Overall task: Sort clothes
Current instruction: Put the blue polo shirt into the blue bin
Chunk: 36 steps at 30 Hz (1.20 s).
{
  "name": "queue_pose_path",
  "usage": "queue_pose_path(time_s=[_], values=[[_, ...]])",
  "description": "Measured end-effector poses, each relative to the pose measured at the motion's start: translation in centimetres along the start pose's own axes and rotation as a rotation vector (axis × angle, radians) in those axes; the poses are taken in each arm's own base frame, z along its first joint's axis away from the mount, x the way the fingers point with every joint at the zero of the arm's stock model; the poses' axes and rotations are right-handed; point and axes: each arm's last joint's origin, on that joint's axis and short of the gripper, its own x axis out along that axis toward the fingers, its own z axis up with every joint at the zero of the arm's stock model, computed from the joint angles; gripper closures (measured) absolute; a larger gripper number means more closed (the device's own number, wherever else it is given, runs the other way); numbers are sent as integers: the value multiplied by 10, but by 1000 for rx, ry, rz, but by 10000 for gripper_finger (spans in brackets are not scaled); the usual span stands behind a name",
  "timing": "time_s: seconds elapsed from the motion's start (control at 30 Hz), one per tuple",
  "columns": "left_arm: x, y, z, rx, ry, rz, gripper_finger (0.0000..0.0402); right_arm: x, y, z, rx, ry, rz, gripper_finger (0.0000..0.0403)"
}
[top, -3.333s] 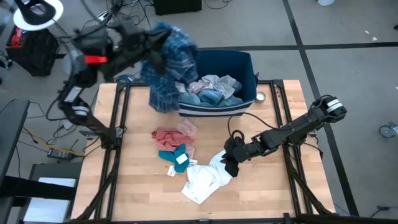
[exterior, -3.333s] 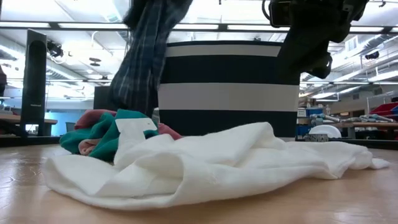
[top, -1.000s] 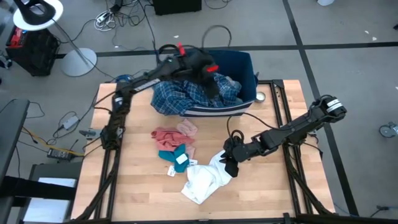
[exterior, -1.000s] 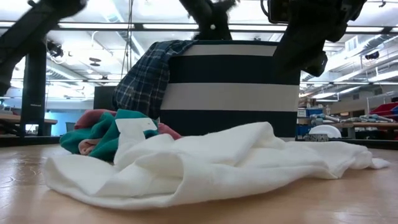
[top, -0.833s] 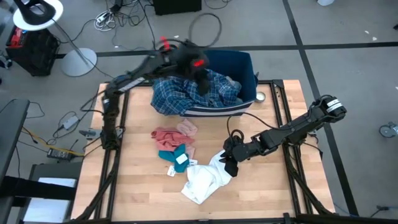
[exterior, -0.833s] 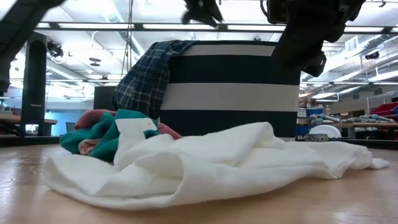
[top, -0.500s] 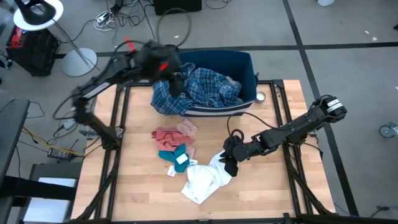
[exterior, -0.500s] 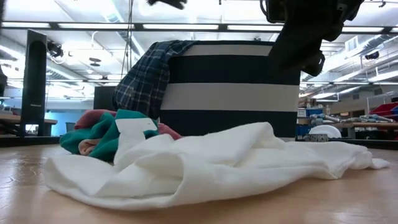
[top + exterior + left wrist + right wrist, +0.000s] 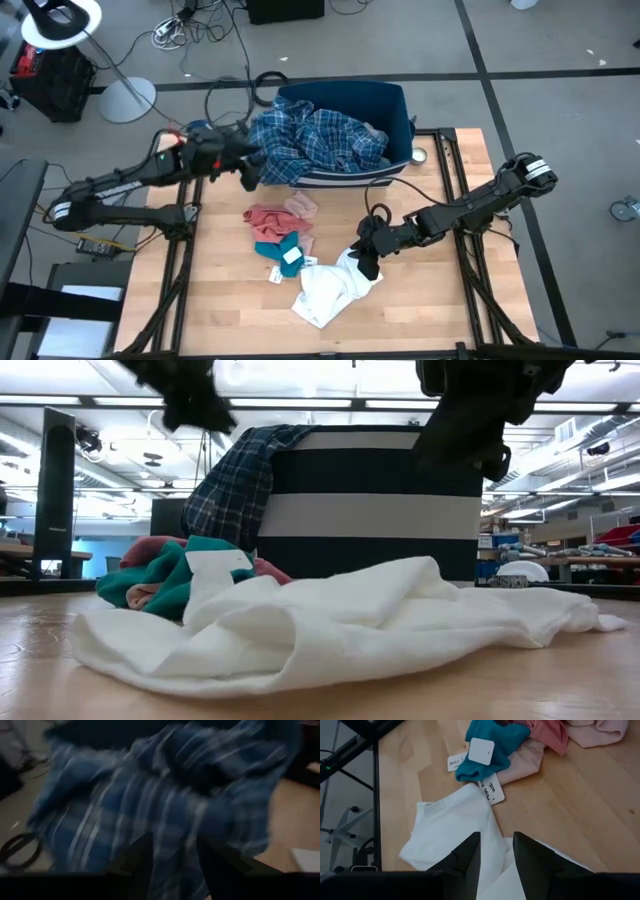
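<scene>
Landmark: dark blue bin with white stripe, at the far edge of the table.

Left gripper hung just left of the bin, beside the bin's left wall, fingers spread and holding nothing; the left wrist view showed a gap between the fingers and plaid fabric beyond it.

Blue-white plaid shirt lay over the bin's contents, one end draped out over the bin's left rim and down the outside wall. A bit of grey garment showed inside the bin near its right wall.

In front of the bin, on the table: salmon pink garment with pale pink garment touching it, teal garment with paper tags just nearer the table's front edge, then white garment farthest from the bin.

Right gripper sat in front of the bin, over the white garment's right edge. Fingers parted in the right wrist view, white cloth visible in the gap; couldn't tell whether it was grasping the cloth.
</scene>
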Motion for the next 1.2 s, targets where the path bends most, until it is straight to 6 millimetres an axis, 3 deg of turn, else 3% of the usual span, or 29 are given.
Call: queue_pose_path(time_s=[0.3,0.7,0.97,1.07,1.2], values=[[17,15,-53,-47,65,80,245,0,1,1,26,-6,7,286],[62,30,-114,-123,-65,187,245,0,0,2,66,-11,8,286],[91,38,-130,-63,-78,238,247,0,0,3,82,-15,8,286],[102,40,-126,-57,-72,234,283,0,0,3,82,-16,9,286],[109,37,-107,-99,-100,147,384,0,0,3,95,-17,10,286]])
